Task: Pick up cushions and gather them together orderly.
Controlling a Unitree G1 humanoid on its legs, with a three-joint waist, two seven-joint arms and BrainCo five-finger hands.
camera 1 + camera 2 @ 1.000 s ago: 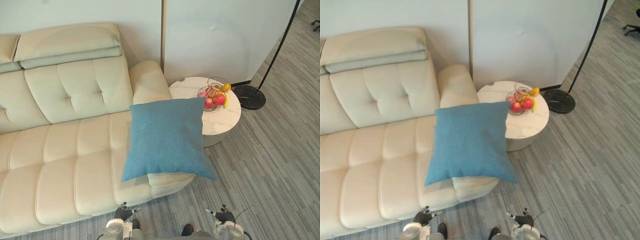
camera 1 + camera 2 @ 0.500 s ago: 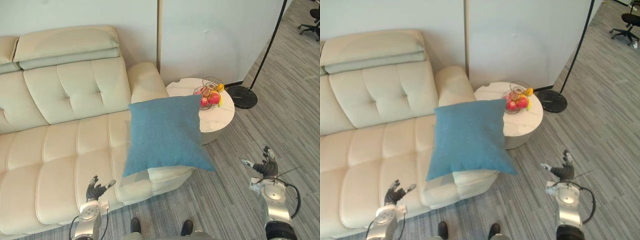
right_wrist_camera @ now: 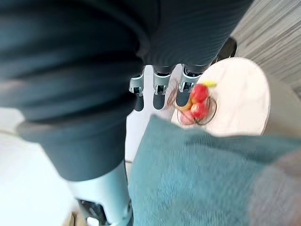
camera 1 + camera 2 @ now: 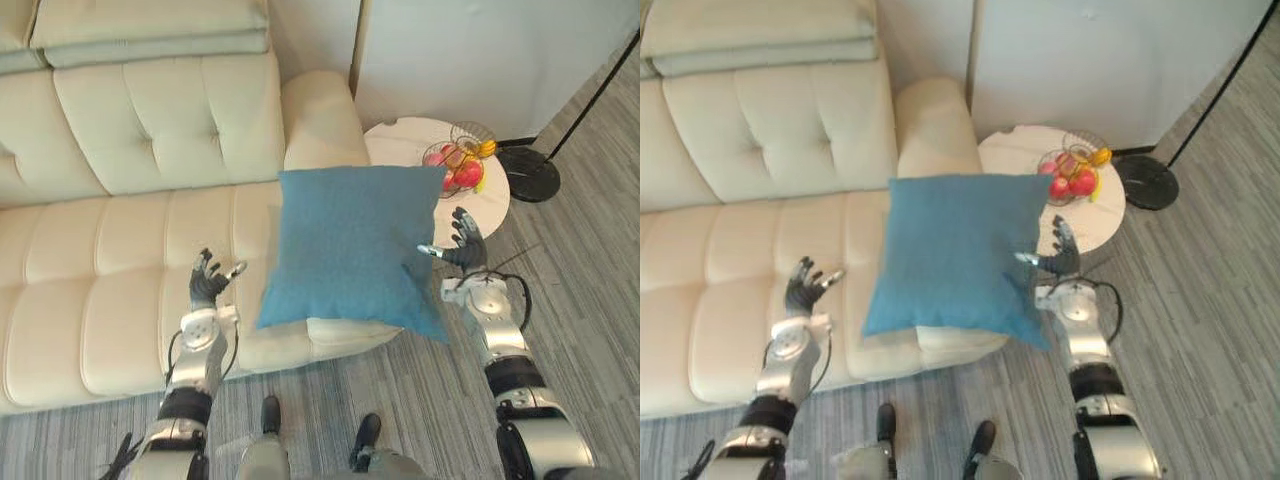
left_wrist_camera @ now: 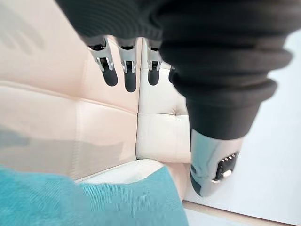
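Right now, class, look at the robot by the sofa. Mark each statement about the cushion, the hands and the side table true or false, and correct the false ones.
1. The blue cushion lies on the cream sofa, at its armrest end. True.
2. The left hand grips the cushion. False: it is open above the seat, apart from the cushion.
3. A wire basket of fruit stands on the round table. True.
4. The right hand is a closed fist. False: its fingers are spread, by the cushion's right edge.
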